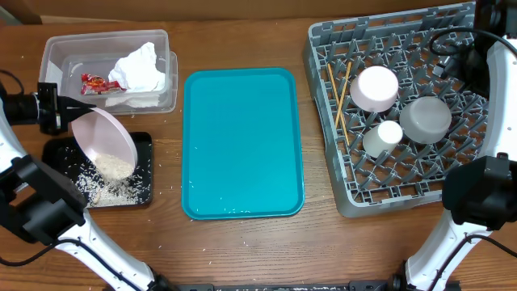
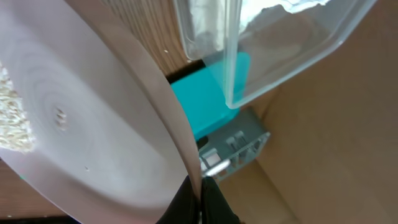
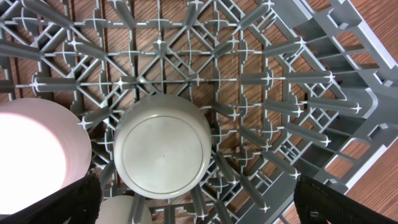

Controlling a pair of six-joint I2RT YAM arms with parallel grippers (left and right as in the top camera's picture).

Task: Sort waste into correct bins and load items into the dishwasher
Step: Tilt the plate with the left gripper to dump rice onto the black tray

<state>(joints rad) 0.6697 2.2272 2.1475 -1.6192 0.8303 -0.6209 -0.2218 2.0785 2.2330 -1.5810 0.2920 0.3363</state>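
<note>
My left gripper [image 1: 71, 107] [image 2: 200, 186] is shut on the rim of the small pale-pink plate [image 1: 105, 141] [image 2: 93, 112]. It holds the plate tilted over the black tray [image 1: 144, 166]. Rice [image 1: 113, 167] [image 2: 12, 118] lies at the plate's low edge and scattered in the tray. The clear tub [image 1: 56, 56] holds white napkins [image 1: 141, 69] and the red-and-white wrapper [image 1: 95, 83]. In the grey dishwasher rack [image 1: 452, 174] sit chopsticks [image 1: 339, 97], a pale round dish [image 1: 378, 87], the white cup [image 1: 390, 133] and the upturned grey-green bowl [image 1: 426, 119] [image 3: 163, 146]. My right gripper [image 3: 199, 208] hangs open above the bowl.
A large teal tray [image 1: 242, 144] lies between the bins and the rack. Loose rice grains dot the wooden table around the black tray. The right arm's elbow is by the rack's near right corner.
</note>
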